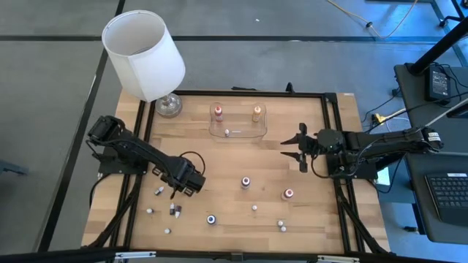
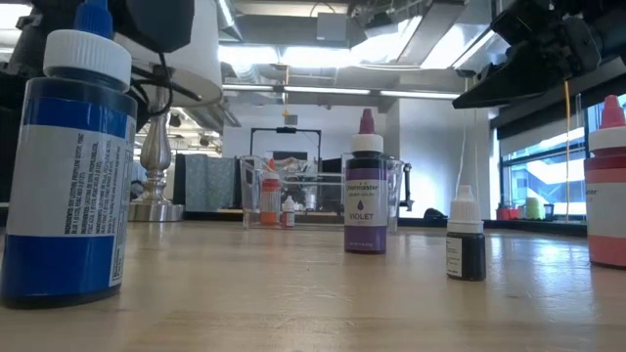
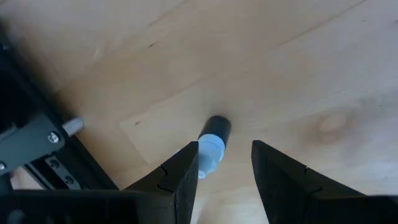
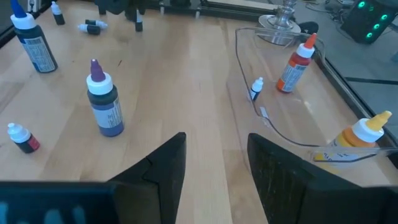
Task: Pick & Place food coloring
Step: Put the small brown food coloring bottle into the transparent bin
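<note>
From above, the left gripper (image 1: 175, 191) hangs low over the table's (image 1: 219, 183) left half, and the arm's bulk hides whatever lies straight under it; a small lying bottle (image 1: 175, 210) shows just past its tip. The right gripper (image 1: 295, 148) hovers near the right edge with fingers spread and empty. Bottles of food coloring stand scattered over the near half, too small to tell colours beyond a purple bottle (image 1: 246, 182), a red bottle (image 1: 288, 193) and a blue bottle (image 1: 211, 218); the clear tray (image 1: 238, 132) by the lamp (image 1: 143, 55) holds a red one, an orange one and a tiny whitish one. In the low view the blue bottle (image 2: 67, 166) is cut off at the left edge and the red bottle (image 2: 606, 186) at the right. The left wrist view shows its fingers (image 3: 180, 183) apart, flanking but not touching a tiny dark bottle (image 3: 212, 144) lying on the wood. The right wrist view shows nothing between its parted fingers (image 4: 163, 171); the orange bottle (image 4: 360, 138) is partly masked by the tray wall.
</note>
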Tool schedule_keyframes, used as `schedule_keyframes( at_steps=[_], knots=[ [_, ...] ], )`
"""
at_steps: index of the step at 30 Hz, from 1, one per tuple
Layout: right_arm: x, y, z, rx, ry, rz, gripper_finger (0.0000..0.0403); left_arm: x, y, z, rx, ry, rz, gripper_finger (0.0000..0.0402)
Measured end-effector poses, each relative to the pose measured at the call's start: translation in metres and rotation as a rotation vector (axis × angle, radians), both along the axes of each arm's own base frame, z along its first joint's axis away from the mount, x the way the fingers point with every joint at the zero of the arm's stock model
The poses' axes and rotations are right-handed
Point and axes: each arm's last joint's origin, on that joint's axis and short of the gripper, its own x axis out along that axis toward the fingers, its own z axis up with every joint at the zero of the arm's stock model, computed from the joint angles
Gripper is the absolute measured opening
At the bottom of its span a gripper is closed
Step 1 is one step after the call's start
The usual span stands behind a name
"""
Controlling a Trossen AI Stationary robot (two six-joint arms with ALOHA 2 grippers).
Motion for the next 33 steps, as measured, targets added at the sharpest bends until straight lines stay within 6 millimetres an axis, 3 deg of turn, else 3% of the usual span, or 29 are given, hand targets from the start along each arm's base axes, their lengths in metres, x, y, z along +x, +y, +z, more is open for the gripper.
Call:
schedule_keyframes(
  at_steps=[19, 33],
  knots=[
    [0.0, 0.0, 0.0, 0.0, 0.0, 0.0, 0.0174, -0.016, 0.002, -0.017, -0.015, 0.086, 0.028, 0.0143],
    [0.0, 0.0, 0.0, 0.0, 0.003, 0.0, 0.0174, -0.016, 0.002, -0.017, -0.054, 0.083, -0.105, 0.0144]
  ],
)
